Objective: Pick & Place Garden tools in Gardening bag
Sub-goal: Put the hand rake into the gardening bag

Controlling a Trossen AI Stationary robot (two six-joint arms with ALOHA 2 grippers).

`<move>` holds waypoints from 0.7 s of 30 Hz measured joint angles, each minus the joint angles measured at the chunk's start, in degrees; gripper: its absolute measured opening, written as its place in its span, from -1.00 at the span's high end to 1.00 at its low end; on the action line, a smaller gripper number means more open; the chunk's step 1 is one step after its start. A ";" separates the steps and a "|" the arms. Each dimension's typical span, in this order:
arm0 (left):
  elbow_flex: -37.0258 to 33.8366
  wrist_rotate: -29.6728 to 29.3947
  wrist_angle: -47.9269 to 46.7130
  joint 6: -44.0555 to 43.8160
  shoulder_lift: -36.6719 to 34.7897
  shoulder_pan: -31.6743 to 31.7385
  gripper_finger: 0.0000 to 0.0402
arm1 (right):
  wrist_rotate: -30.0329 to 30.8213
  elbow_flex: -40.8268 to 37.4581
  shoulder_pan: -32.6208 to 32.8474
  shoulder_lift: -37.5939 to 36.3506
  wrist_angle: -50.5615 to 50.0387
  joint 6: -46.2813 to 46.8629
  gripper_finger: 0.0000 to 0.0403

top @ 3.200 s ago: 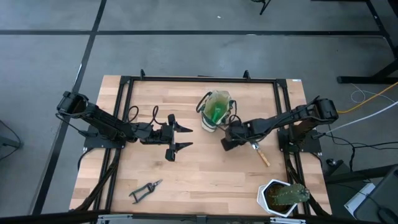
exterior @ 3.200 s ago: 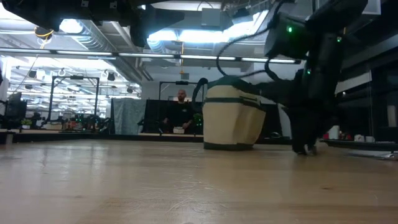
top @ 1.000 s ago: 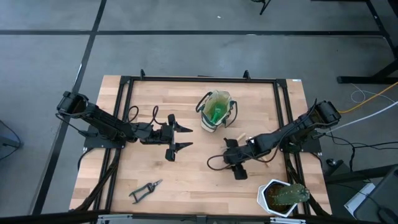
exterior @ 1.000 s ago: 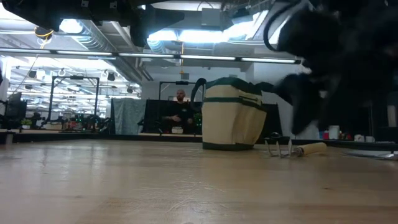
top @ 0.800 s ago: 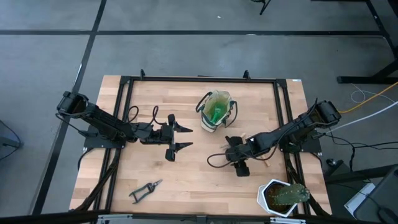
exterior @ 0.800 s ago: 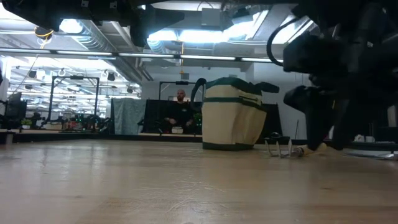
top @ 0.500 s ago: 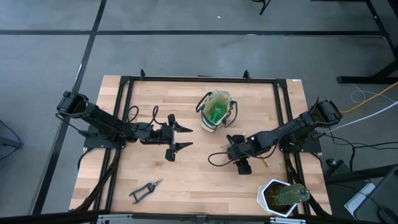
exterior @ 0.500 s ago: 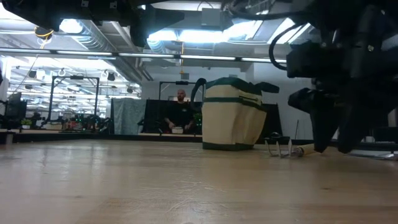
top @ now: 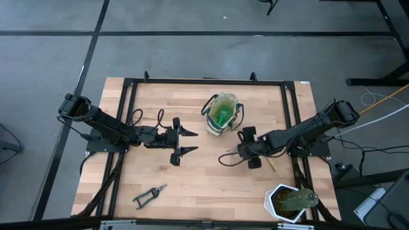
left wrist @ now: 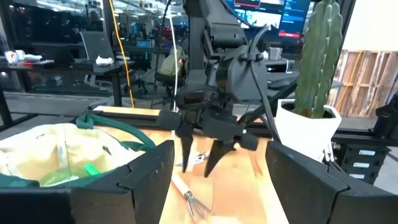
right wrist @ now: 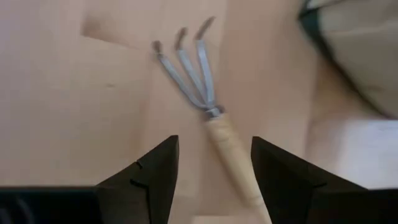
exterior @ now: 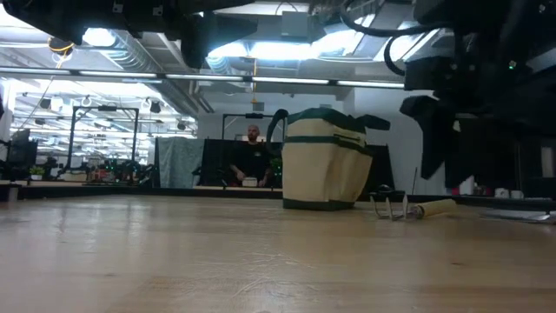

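The gardening bag (top: 213,126) stands at the far middle of the table with a green spray bottle (top: 223,115) inside it. A hand rake (right wrist: 187,70) with silver tines and a wooden handle (right wrist: 234,157) lies flat on the table to the bag's right. My right gripper (top: 250,148) hangs open over it, fingers pointing down on either side of the handle without touching it. The pruning shears (top: 150,193) lie near the front left. My left gripper (top: 185,142) waits open left of the bag.
A white pot (top: 285,203) holding a green cactus stands at the front right corner, close to the right arm. Black frame rails run along the table's left, far and right edges. A person sits in the room beyond the bag (exterior: 326,161).
My right gripper has risen a little and opened wider, and still hangs over the rake. The rake, the bag and the shears have stayed where they were.
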 joint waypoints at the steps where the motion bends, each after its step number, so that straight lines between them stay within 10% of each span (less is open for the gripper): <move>1: 0.00 0.01 -0.15 0.00 -0.02 -0.02 -0.25 | 0.75 0.00 -0.16 0.15 0.46 -0.83 -0.01; 21: 0.00 0.00 -1.12 0.00 0.00 0.00 -0.25 | -5.17 -0.09 -5.38 1.10 0.86 -4.42 -0.01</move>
